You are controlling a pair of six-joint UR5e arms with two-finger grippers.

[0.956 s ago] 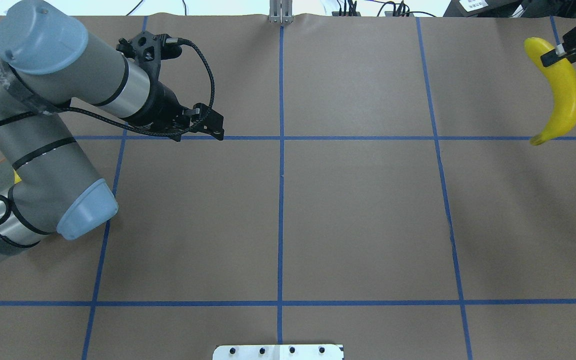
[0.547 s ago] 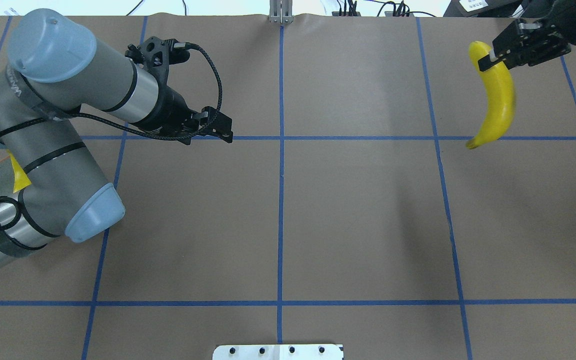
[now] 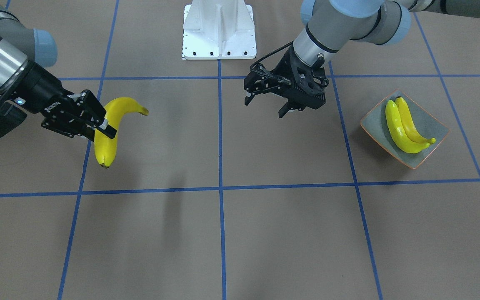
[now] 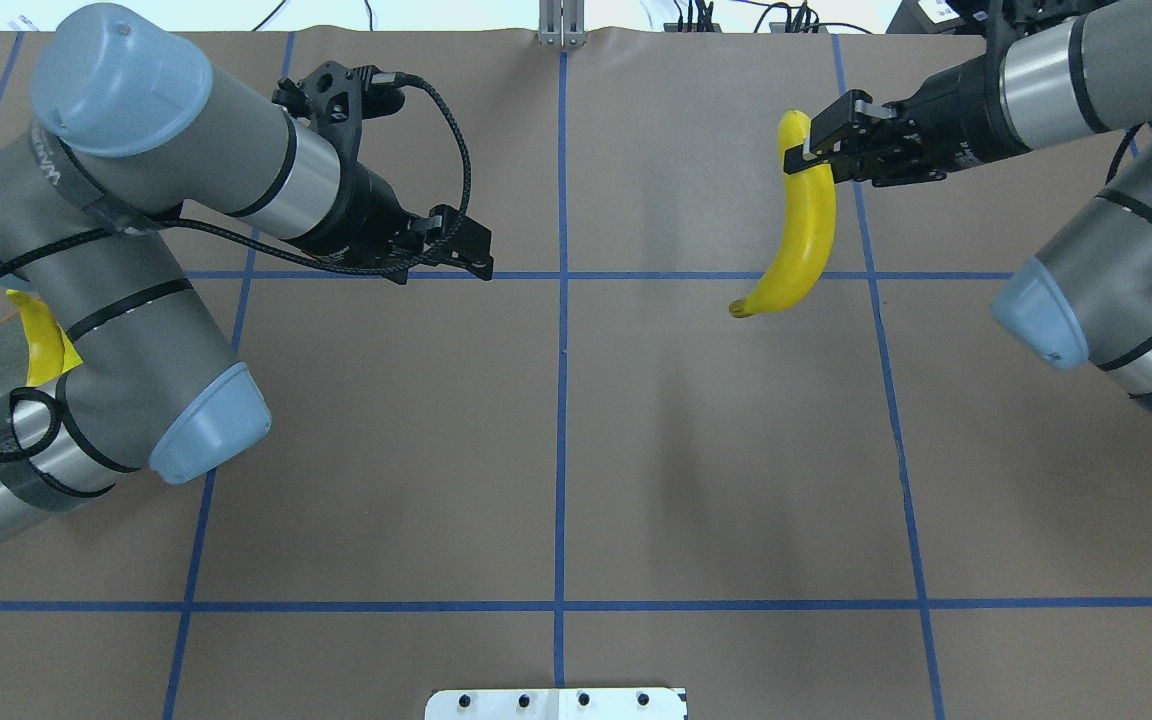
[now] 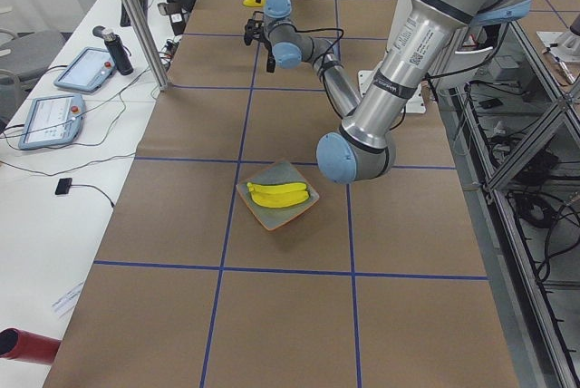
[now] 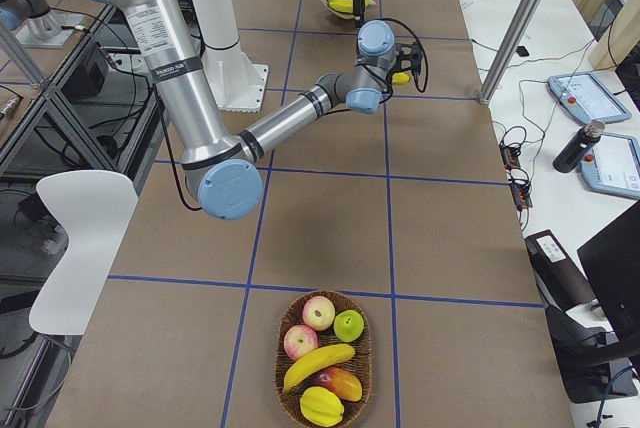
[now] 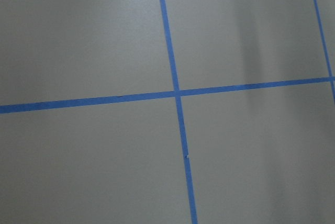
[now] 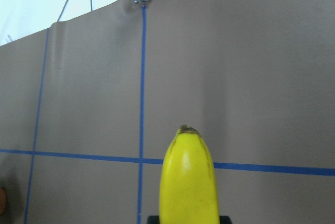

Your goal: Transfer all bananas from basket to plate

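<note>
My right gripper (image 4: 808, 152) is shut on a yellow banana (image 4: 802, 242) near its upper end and holds it in the air over the table's right-centre; the fruit hangs down with its dark tip lowest. The right wrist view shows that banana (image 8: 189, 177) end-on. My left gripper (image 3: 265, 107) hovers open and holds nothing, left of the table's centre line. The grey-green plate (image 3: 373, 121) lies on the robot's left side with two bananas (image 3: 402, 127) side by side in it. The wicker basket (image 6: 283, 348) at the far right end holds one banana (image 6: 318, 363) among other fruit.
Apples (image 6: 318, 313) and other fruit fill the basket around its banana. Blue tape lines (image 7: 177, 94) cross the brown paper table cover. The robot's white base (image 3: 219, 29) stands at the table's near edge. Tablets (image 5: 82, 66) lie on a side desk.
The right arm has carried the banana leftwards from the table's right edge towards its middle. The left arm and its open gripper have edged a little to the right.
</note>
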